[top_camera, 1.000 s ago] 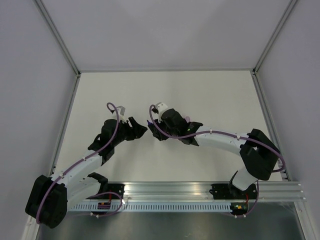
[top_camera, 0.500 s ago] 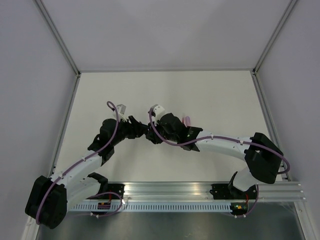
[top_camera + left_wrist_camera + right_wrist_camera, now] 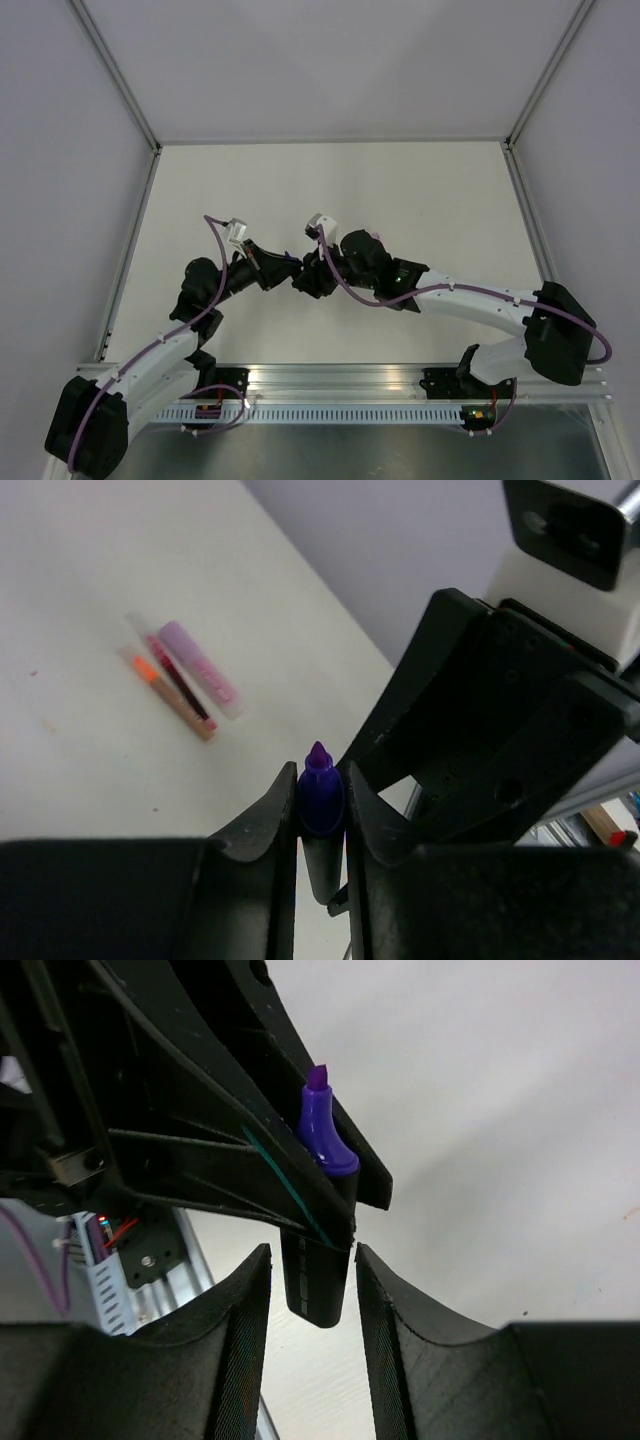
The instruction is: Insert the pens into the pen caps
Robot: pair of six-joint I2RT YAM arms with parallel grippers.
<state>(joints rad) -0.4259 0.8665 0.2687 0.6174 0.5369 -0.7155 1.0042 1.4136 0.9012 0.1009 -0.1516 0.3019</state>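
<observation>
The left gripper is pinching the dark navy-purple pen between its two black fingers, just below the pen's bright purple nib section. The pointed nib sticks out past the fingertips, uncapped. From the right wrist view, the same pen runs diagonally through the left gripper's black frame, nib up and away, and its dark barrel end hangs down toward the camera. The right gripper has its fingers spread on either side of that barrel end. A thin strip of pale table shows on each side, so the fingers do not appear to touch the barrel. In the view from above, both arms reach in toward the middle of the white table. The left gripper and the right gripper meet almost nose to nose there, the right one bulky and close in front of the left. Only the pen's blue-purple tip can be made out from above, at the left gripper's fingertips. On the table beyond the grippers, the left wrist view shows three small items lying side by side and touching. They are a pale pink tube, a slim red pen and an orange-tipped stick. They are too blurred to say more. Pale grey walls enclose the table.
</observation>
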